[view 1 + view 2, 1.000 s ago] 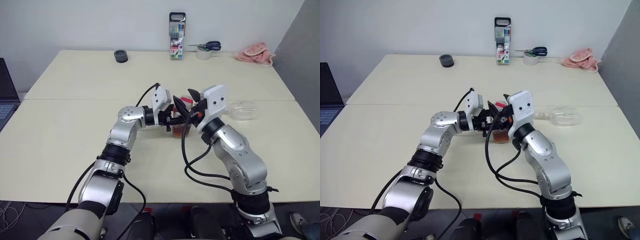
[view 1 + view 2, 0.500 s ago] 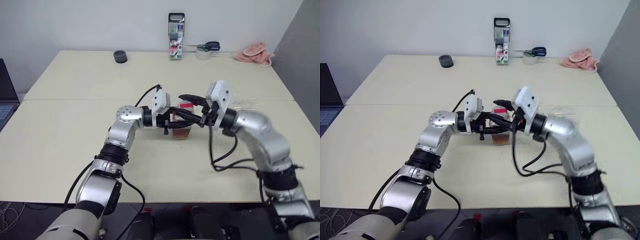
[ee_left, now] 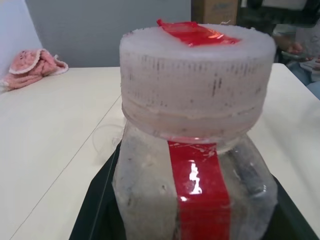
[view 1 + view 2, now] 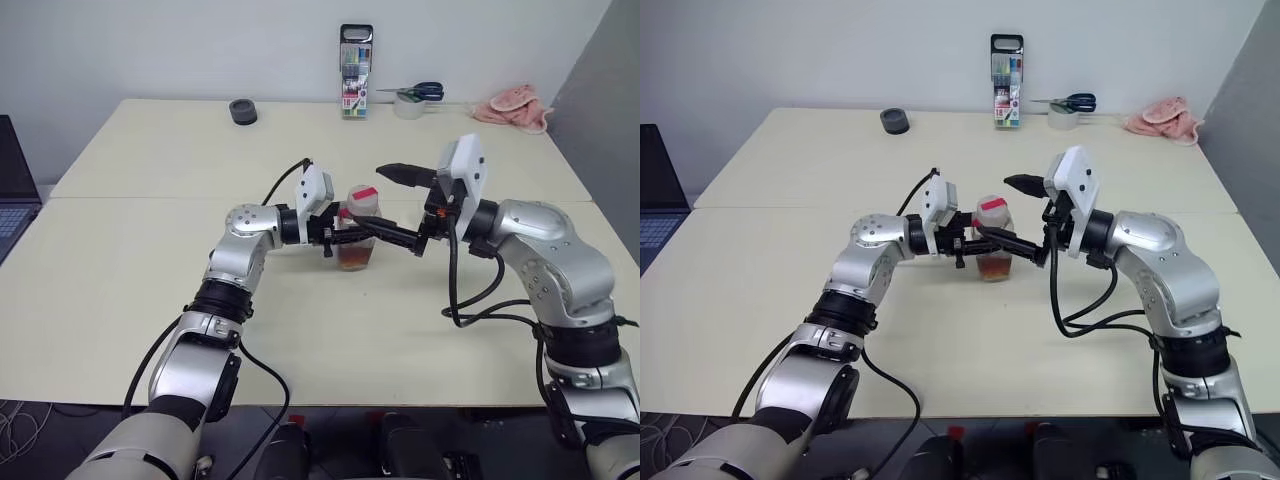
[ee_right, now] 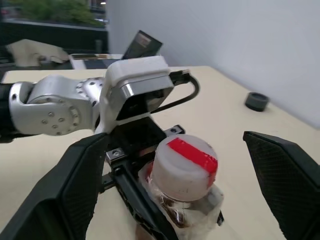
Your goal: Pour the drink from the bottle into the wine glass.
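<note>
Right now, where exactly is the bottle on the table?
The bottle stands near the table's middle, clamped by the left gripper, with the open right gripper just beside it.

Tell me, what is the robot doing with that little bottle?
The robot's left hand is shut on the bottle, holding it upright over the cream table. The brown drink sits low in the bottle, and the cap is on. The right hand is wide open beside the cap and holds nothing. Nothing has been poured yet.
</note>
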